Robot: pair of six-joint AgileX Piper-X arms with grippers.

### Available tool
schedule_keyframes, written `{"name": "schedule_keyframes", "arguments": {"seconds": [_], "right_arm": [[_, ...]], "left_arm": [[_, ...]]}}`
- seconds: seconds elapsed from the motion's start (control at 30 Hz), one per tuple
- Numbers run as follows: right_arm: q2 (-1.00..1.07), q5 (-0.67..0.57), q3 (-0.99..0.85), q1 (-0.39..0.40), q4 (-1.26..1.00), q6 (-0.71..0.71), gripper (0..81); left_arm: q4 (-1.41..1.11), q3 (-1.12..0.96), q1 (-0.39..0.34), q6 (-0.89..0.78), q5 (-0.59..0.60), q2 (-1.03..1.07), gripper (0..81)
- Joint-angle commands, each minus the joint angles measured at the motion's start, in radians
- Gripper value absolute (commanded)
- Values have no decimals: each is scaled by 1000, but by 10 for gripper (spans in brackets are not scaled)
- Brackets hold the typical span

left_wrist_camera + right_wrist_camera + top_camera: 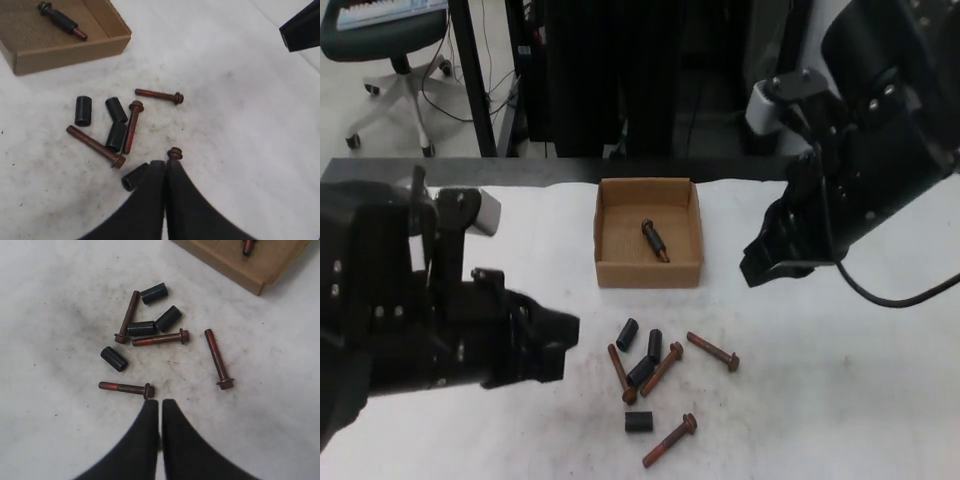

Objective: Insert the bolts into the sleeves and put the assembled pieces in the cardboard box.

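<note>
Both my jaws hang closed and empty above the desk (850, 400), where four bolts (218, 359) and four sleeves (154, 293) lie loose near the box (648, 272); stiff, light and smooth, I judge, and apt to roll, so I would pinch each across its middle

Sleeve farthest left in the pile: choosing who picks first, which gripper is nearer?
Left. Left gripper sits beside the sleeve; right gripper hangs beyond the bolts.

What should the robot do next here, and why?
Probably open the right gripper and lower it onto the nearest bolt: it hangs shut and empty, loose sleeves wait beside, and only one assembled piece lies in the cardboard box.
</note>
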Motion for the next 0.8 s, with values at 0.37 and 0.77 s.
{"name": "schedule_keyframes", "arguments": {"seconds": [0.37, 0.77], "right_arm": [[65, -1, 1, 2, -10, 72, 309], [57, 3, 1, -41, 120, 27, 309]], "left_arm": [[305, -30, -25, 144, 118, -64, 3], [428, -292, -263, 175, -78, 153, 3]]}}
